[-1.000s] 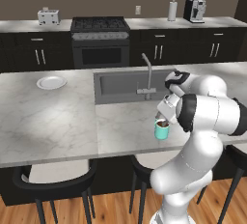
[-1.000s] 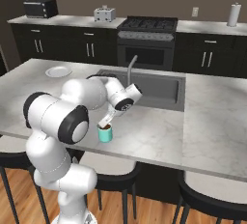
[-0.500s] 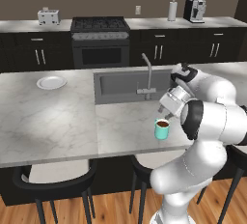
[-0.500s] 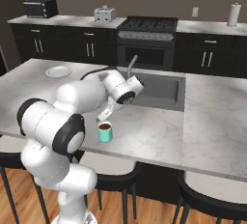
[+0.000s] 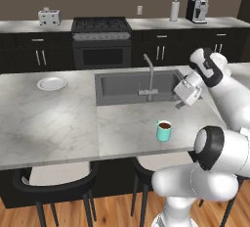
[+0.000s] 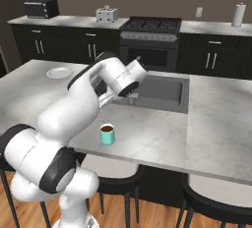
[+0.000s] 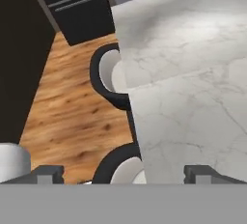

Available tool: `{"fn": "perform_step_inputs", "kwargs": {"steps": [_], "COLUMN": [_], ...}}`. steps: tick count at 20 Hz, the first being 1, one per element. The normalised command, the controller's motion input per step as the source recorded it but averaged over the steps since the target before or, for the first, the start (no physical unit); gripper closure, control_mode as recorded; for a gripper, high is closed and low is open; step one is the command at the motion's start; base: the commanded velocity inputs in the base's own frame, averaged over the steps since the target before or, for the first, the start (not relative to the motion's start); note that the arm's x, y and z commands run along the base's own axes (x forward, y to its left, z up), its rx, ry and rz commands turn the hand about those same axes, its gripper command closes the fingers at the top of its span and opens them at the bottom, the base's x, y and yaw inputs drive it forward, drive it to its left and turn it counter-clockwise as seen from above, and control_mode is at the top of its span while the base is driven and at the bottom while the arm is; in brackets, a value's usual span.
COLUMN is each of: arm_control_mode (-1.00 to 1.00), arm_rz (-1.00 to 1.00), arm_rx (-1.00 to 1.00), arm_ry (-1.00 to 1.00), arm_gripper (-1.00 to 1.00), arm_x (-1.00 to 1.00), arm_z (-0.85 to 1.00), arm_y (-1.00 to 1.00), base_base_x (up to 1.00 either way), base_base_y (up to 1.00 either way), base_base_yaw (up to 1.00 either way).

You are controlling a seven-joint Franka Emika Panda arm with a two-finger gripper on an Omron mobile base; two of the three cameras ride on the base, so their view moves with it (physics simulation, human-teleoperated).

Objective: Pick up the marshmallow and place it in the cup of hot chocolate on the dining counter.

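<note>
Marshmallow: I can't spot it from here (possibly already in the drink). One mug (image 5: 164,130) stands on the counter (image 5: 58,123) near its front edge, one plate (image 5: 52,83) far left. My pincer (image 7: 123,172) is spread, empty. I should retreat without nudging the mug.

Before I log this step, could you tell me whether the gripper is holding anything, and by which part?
Nothing is held. In the hand view the gripper is open, with only the marble dining counter, a stool and the wooden floor between its fingertips. The teal cup of hot chocolate stands apart.
</note>
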Motion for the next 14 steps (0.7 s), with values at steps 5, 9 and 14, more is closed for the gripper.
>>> {"fn": "perform_step_inputs", "kwargs": {"steps": [5,9,14], "arm_control_mode": [-1.00,-1.00,-1.00], "arm_rz": [-0.72,-0.64,-0.40], "arm_rx": [-0.08,-0.03,-0.21], "arm_ry": [0.11,0.04,0.04], "arm_gripper": [-1.00,-1.00,-1.00], "arm_x": [-0.14,-0.50,-0.68], "arm_z": [0.43,0.48,0.59], "arm_y": [-0.01,0.01,0.40], "base_base_x": [0.00,0.00,0.00], "base_base_y": [0.00,0.00,0.00], "base_base_yaw": [0.00,0.00,0.00]}}
